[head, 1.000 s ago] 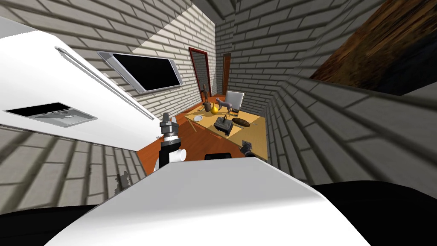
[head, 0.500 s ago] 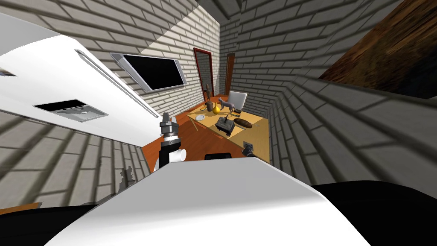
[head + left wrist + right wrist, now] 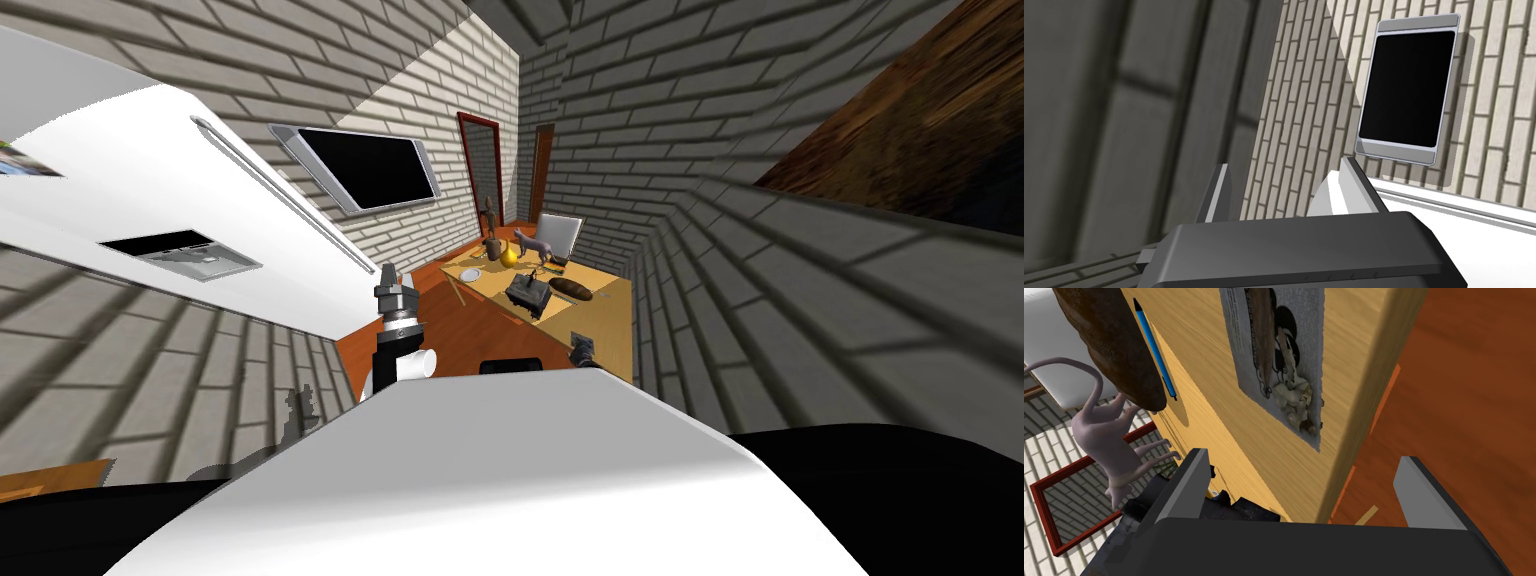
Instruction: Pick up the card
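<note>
Holds right gripper (image 3: pixel 1306 493), fingers apart, near the grey printed card (image 3: pixel 1274 353), which lies flat by the edge of the wooden table (image 3: pixel 1354 338) at one o'clock. Holds left gripper (image 3: pixel 1284 190) at ten o'clock, fingers likewise apart.

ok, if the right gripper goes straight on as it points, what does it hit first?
Probably the wooden table near its edge, at or just beside the grey printed card; depth is unclear. The right gripper is open.
</note>
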### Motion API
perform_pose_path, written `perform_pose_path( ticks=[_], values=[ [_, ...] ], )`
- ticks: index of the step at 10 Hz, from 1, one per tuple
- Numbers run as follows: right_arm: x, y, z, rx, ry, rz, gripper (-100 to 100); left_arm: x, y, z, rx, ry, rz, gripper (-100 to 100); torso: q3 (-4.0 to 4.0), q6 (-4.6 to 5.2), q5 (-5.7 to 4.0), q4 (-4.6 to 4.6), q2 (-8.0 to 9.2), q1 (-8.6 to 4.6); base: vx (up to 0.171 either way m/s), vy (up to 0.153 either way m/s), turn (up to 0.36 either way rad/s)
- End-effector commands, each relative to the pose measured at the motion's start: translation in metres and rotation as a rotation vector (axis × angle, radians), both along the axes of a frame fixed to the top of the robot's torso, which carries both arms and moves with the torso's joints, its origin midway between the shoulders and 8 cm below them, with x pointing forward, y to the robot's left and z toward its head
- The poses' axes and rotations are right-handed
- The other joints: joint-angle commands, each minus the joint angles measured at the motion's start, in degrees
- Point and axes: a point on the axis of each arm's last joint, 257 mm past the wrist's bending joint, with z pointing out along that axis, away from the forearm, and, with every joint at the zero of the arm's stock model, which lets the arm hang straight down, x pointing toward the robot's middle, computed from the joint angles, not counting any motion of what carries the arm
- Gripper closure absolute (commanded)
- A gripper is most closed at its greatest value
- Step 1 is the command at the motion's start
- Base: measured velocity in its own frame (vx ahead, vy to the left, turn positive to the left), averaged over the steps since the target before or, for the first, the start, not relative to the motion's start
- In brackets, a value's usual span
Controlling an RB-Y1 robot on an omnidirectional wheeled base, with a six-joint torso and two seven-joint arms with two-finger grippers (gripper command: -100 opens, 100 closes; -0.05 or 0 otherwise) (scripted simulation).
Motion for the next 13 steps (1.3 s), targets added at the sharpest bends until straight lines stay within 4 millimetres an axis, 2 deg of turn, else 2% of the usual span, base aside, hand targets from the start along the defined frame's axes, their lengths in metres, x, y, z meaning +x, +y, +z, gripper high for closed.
perform_pose_path(
  ticks=[1, 4, 5, 6, 10, 11, 12, 13],
  values=[
    [0.007, 0.004, -0.004, -0.002, 0.0, -0.002, -100, 0.0, 0.0, 0.0, 0.0, 0.0, 0.0, 0, 0.0, 0.0, 0.0, 0.0, 0.0, 0.0, -0.008, -0.041, 0.006],
    [0.025, 0.019, -0.012, -0.001, 0.0, 0.0, -100, 0.0, 0.0, 0.0, 0.0, 0.0, 0.0, 0, 0.01, 0.0, -0.03, 0.0, 0.02, -0.11, -0.015, -0.056, 0.001],
    [0.022, 0.017, -0.011, 0.001, -0.001, 0.004, -100, 0.0, 0.0, 0.0, 0.0, 0.0, 0.0, 0, 0.01, 0.0, -0.03, 0.01, 0.02, -0.14, -0.006, -0.028, 0.006],
    [0.022, 0.017, -0.011, -0.001, 0.0, 0.001, 100, 0.0, 0.0, 0.0, 0.0, 0.0, 0.0, 0, 0.01, 0.01, -0.01, 0.0, 0.01, -0.04, -0.001, -0.005, 0.0],
    [0.022, 0.016, -0.011, -0.001, 0.0, 0.002, 100, 0.0, 0.0, 0.0, 0.0, 0.0, 0.0, 0, -0.01, 0.01, 0.01, -0.01, -0.02, 0.08, 0.0, 0.0, 0.0],
    [0.022, 0.016, -0.01, -0.001, 0.0, 0.002, 0, 0.0, 0.0, 0.0, 0.0, 0.0, 0.0, 0, -0.01, 0.01, 0.01, -0.01, -0.02, 0.09, 0.0, 0.0, 0.0],
    [0.013, 0.008, -0.007, -0.002, 0.0, -0.001, 100, 0.0, 0.0, 0.0, 0.0, 0.0, 0.0, 0, -0.01, 0.01, 0.01, -0.01, -0.02, 0.09, 0.006, 0.048, 0.002],
    [0.01, 0.006, -0.006, -0.002, 0.0, -0.002, 100, 0.0, 0.0, 0.0, 0.0, 0.0, 0.0, 0, -0.01, 0.03, 0.04, -0.02, -0.01, 0.23, 0.017, 0.061, -0.013]
  ],
)
